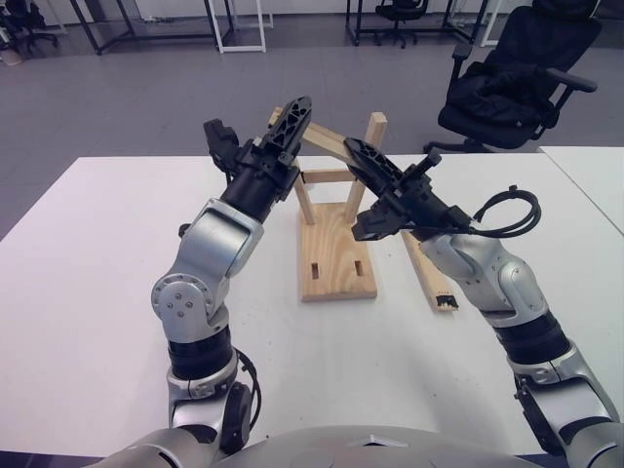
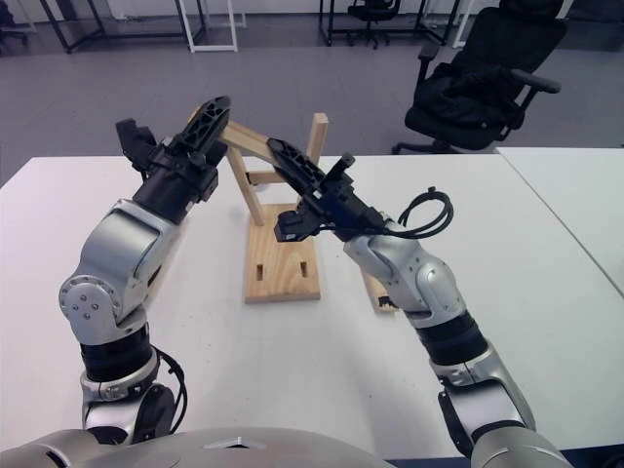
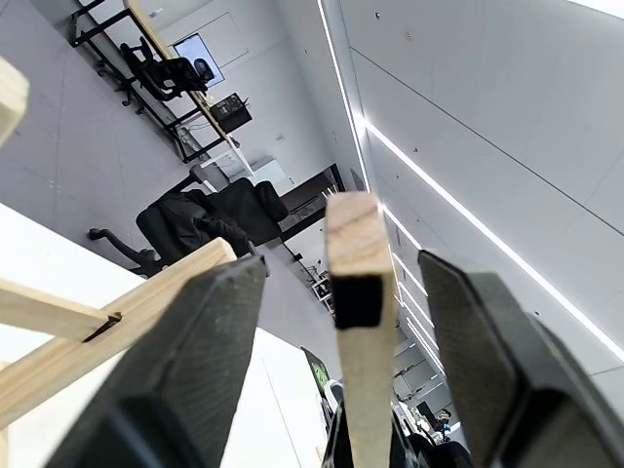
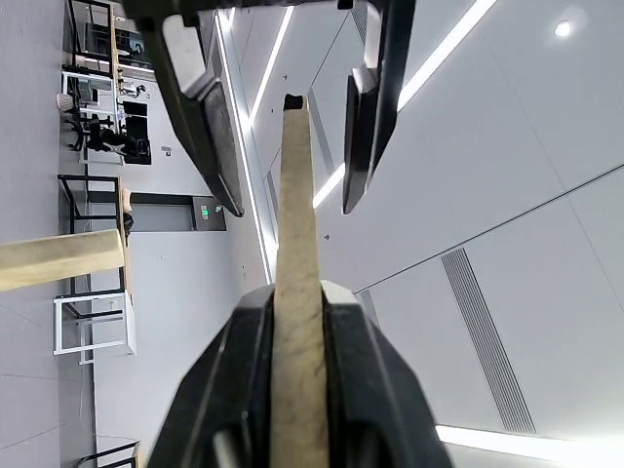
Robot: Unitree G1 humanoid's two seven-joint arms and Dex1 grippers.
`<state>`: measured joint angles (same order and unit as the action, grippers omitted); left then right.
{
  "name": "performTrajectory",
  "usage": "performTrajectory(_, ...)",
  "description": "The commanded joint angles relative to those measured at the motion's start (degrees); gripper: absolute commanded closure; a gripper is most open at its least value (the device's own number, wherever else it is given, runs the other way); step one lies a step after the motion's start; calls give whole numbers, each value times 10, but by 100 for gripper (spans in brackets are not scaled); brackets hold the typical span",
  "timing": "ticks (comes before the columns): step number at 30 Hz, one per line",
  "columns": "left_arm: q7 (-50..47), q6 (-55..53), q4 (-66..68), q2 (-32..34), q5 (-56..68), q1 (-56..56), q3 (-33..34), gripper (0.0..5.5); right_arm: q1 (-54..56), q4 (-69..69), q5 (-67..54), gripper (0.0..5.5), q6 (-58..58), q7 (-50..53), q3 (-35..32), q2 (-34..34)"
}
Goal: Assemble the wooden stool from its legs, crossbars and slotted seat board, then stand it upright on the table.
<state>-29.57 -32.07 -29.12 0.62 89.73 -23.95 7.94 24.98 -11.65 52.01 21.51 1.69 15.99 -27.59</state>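
Two legs and one crossbar stand fitted at the 12 o'clock end of the seat board, whose near slots are vacant. The right gripper is clamped on a wooden bar. The left gripper is spread wide around its tip, not gripping. A spare bar lies at the board's 3 o'clock. No legible markings.

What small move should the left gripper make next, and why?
Probably close the left gripper: its fingers stand open on both sides of the wooden bar end, while the right gripper is shut on the bar farther along.
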Motion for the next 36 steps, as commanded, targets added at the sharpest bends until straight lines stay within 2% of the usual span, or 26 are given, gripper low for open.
performTrajectory(1,-27,6,12,4,1,17,-10,319,-4,6,10,507,-2,1,0,-1)
performTrajectory(13,-48,20,7,12,-17,40,-24,502,-17,15,3,507,-1,-29,7,-4)
performTrajectory(14,-48,22,8,12,-24,44,-24,502,-17,18,-4,470,-3,-35,7,-3)
performTrajectory(20,-11,20,2,39,-76,59,-29,509,-20,33,-21,348,4,-55,14,-4)
performTrajectory(22,22,10,6,100,-123,73,-1,509,-44,41,-40,308,1,-61,-2,-18)
performTrajectory(24,98,-2,30,196,-214,107,19,509,-82,72,-95,267,-24,-57,-52,-22)
performTrajectory(26,199,25,86,286,-331,145,24,509,-111,117,-221,242,-65,-67,-129,3)
performTrajectory(28,295,99,158,334,-442,167,20,509,-108,175,-377,242,-110,-101,-203,41)
performTrajectory(30,389,195,286,352,-536,168,4,509,-110,223,-531,242,-162,-159,-272,66)
performTrajectory(31,423,229,339,348,-558,164,5,509,-111,244,-568,242,-174,-179,-286,69)
performTrajectory(36,514,313,498,312,-573,121,57,509,-118,295,-593,242,-162,-209,-282,67)
